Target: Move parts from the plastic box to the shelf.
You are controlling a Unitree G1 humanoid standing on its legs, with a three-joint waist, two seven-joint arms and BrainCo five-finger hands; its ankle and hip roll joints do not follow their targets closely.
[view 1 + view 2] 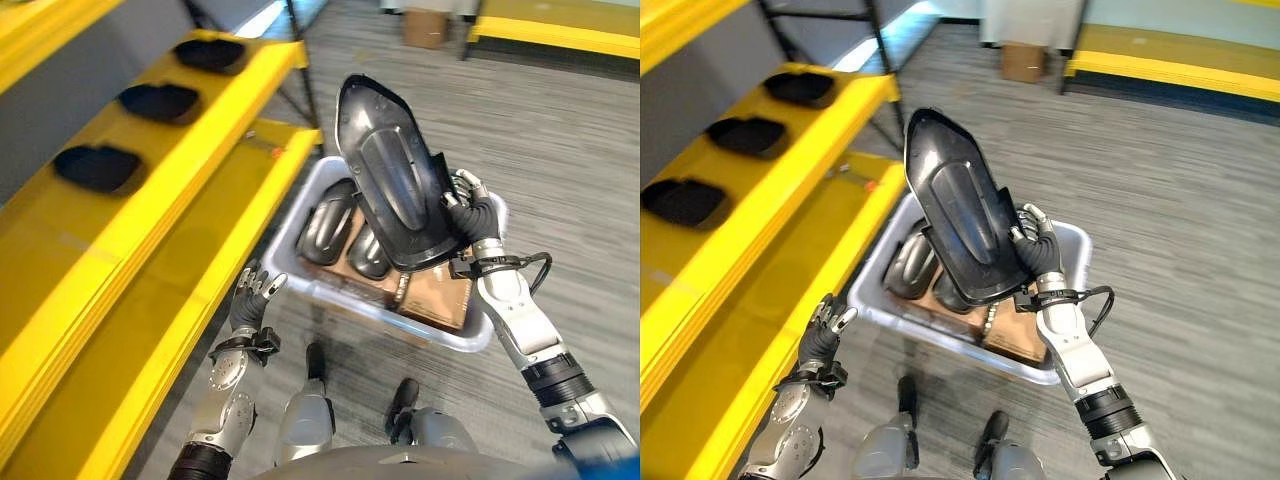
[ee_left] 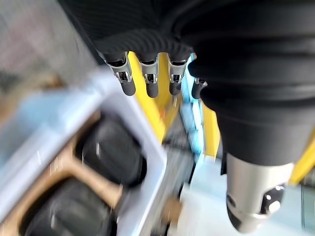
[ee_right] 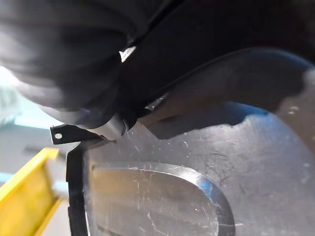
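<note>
Left hand (image 1: 255, 295) hangs low at the near left corner of the plastic box (image 1: 478, 340), just beside its wall, not touching as far as you can see. Its fingers (image 2: 127, 84) are relaxed and slightly bent, nothing in them; your left wrist view shows them over the box rim with dark parts below.

Right hand (image 1: 1038, 252) is raised over the right side of the box, curled round the edge of a large black part (image 1: 960, 205). You see the part lifted clear above the box, tilted, its long end pointing up and away, its raised oval centre facing the camera. Your right wrist view shows the scratched glossy surface (image 3: 197, 167) of that part very close, pressed against the hand's dark cover.

Inside the box, two more dark rounded parts (image 1: 330, 222) lie toward its left side, with brown cardboard (image 1: 440, 295) at the near right corner. The box sits on grey carpet (image 1: 560, 150).

Left of the box runs the yellow shelf (image 1: 200, 210). On its upper level three black parts (image 1: 97, 167) sit in a row along the shelf, apart from one another. Far off, a cardboard carton (image 1: 425, 28) stands on the carpet beside another yellow shelf edge (image 1: 560, 35).
</note>
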